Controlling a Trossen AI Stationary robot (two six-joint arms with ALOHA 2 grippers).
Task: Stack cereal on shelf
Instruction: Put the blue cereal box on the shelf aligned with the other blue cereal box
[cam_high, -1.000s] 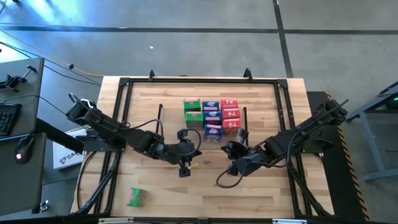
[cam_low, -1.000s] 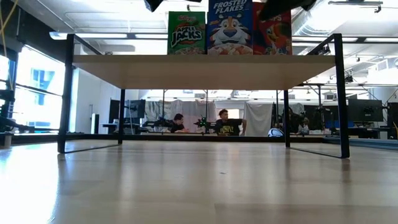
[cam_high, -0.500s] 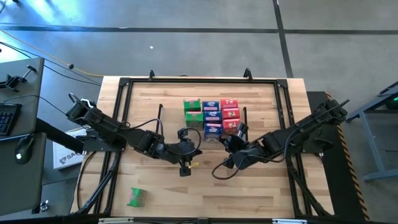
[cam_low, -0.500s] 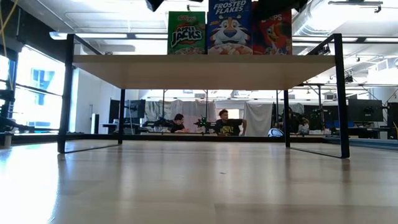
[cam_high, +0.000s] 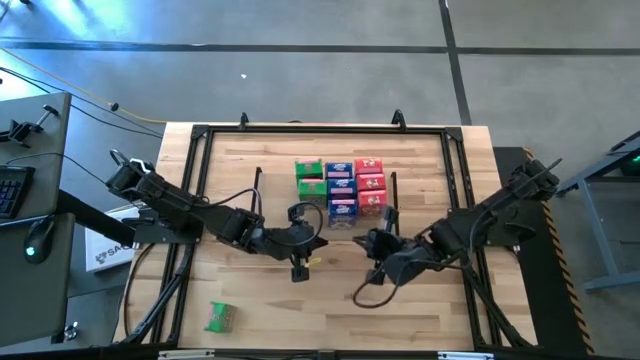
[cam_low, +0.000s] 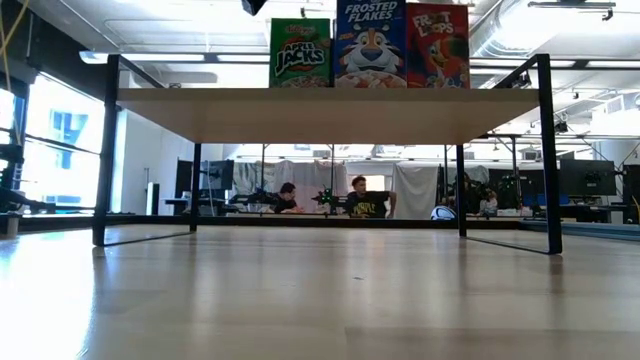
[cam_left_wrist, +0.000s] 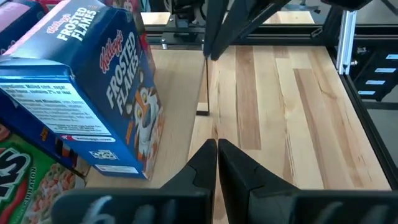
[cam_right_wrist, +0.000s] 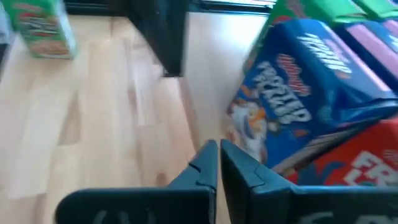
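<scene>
Eight cereal boxes (cam_high: 341, 186) stood on the shelf (cam_low: 320, 101); one green box (cam_high: 218, 317) lay on the table, well apart from both my grippers. My left gripper (cam_high: 299, 266) and right gripper (cam_high: 371, 243), jaws closed and empty, hovered just beside the shelf. Judged next: fetching that green box, which calls for opened jaws.

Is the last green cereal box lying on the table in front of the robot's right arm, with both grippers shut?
Not quite. The green box lies near the left arm's side, as the high view shows. The left gripper and right gripper are both shut, as you said.
</scene>
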